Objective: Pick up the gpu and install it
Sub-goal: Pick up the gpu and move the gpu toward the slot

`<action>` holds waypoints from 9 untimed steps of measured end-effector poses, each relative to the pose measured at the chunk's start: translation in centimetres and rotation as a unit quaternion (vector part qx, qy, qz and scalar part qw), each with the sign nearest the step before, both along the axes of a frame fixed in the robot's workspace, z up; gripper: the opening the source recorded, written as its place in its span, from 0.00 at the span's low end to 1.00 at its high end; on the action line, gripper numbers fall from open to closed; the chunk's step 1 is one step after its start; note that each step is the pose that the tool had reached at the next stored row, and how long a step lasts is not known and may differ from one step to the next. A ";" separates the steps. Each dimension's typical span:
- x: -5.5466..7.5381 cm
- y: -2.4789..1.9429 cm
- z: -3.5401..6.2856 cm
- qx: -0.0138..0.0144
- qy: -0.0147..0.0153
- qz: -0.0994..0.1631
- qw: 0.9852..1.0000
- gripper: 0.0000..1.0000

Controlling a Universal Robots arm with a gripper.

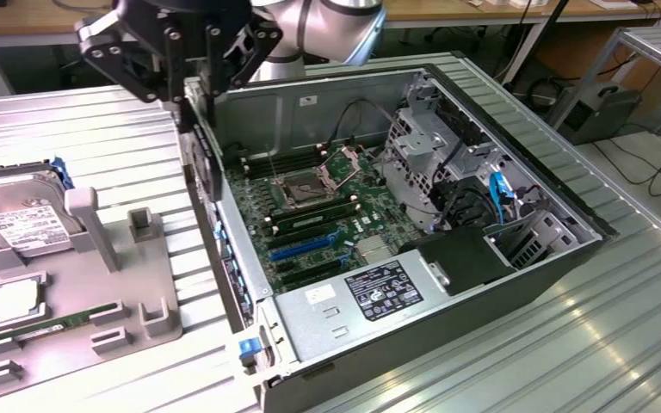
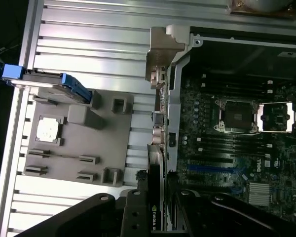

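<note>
fingers [image 2: 133, 217] clamp gpu [image 2: 156, 173] edge-on over case wall [image 2: 175, 98], grey tray [image 2: 113, 143] with hard drive [image 2: 44, 81] beside.

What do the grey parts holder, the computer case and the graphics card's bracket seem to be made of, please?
Parts holder: probably plastic, matte grey, with moulded blocky slots.
Computer case: likely sheet metal, dull silver, with folded edges.
Bracket of the graphics card: bare metal, bright silver sheen.
</note>
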State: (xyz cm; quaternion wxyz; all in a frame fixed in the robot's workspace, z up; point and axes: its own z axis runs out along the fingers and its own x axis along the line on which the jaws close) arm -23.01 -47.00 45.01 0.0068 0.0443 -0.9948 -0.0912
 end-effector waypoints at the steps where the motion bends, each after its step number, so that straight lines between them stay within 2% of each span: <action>1: 0.5 0.00 0.01 0.000 0.000 0.000 1.000 0.26; 9: 4.3 0.00 -0.19 0.000 0.002 0.000 1.000 0.26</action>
